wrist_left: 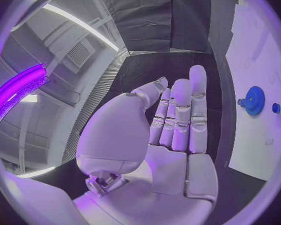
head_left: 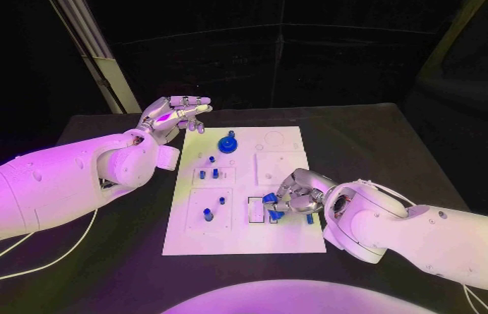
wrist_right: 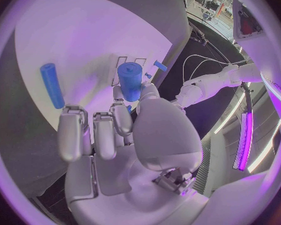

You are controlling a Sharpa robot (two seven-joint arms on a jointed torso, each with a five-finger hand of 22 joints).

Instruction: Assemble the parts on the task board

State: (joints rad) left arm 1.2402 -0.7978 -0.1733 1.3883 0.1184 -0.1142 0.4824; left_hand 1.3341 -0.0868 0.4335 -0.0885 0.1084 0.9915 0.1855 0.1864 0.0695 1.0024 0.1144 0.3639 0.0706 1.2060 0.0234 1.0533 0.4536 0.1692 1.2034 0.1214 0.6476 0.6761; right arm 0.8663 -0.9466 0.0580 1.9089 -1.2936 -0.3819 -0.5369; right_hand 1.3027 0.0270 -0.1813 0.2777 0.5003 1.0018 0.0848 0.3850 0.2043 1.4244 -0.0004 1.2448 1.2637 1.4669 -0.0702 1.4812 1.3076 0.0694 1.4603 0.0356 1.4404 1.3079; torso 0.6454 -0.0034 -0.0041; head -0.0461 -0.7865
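Black table (head_left: 101, 257), dark walls behind, white board (head_left: 285, 240) mid-table. Blue gear (head_left: 229, 145) near board's far edge, loose rod (wrist_right: 52, 85) beside right hand. Left hand (head_left: 175, 116) empty, fingers released off the board; right hand (head_left: 295, 194) grasping blue cylinder (wrist_right: 130, 81).

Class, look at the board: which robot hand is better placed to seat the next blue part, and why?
The right robot hand. It already holds a blue cylinder over the task board. The left robot hand hovers beyond the board's far corner, holding nothing.
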